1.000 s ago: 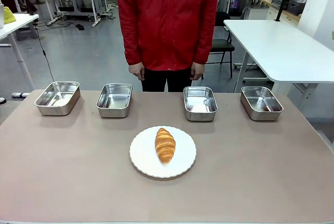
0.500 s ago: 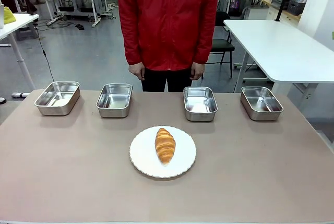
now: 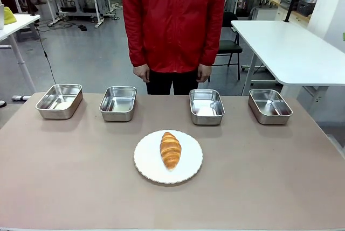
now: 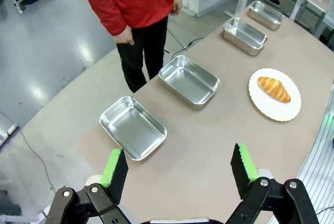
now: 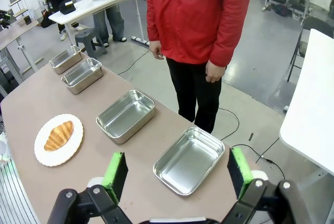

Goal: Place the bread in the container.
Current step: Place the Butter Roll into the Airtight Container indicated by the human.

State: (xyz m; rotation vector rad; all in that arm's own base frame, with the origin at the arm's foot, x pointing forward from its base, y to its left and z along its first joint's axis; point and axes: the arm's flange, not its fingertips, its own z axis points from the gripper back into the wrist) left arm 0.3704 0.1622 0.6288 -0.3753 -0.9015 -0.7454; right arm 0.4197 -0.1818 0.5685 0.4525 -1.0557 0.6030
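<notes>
The task has not begun: nothing is grasped and the bread sits untouched.

The left pincer (image 4: 179, 165) hangs high over its end of the surface (image 3: 81, 182), jaws spread wide and empty. Along the far edge stand four steel pans in a row. The far-left pan (image 3: 59, 100) and the second pan (image 3: 118, 102) look empty, and both are well apart from the bread.

In the middle, nearer the robot, lies the white plate (image 3: 148, 163). The bread (image 3: 170, 149) rests on it with its long axis running away from the robot. Behind the gap between the second and third pans stands a person (image 3: 173, 21), arms down and hands at the sides, pointing at nothing.

The third pan (image 3: 207, 106) and the far-right pan (image 3: 270, 105) also look empty. The right pincer (image 5: 177, 173) hovers over its end of the surface, likewise wide open and holding nothing.

The step in hand is the approach to the bread. One arm must come down over the plate and turn its jaws to close across the bread's narrow width. It should squeeze lightly, since the pastry would likely crush. Which pan is meant I cannot tell. The second and third lie nearest the plate.
</notes>
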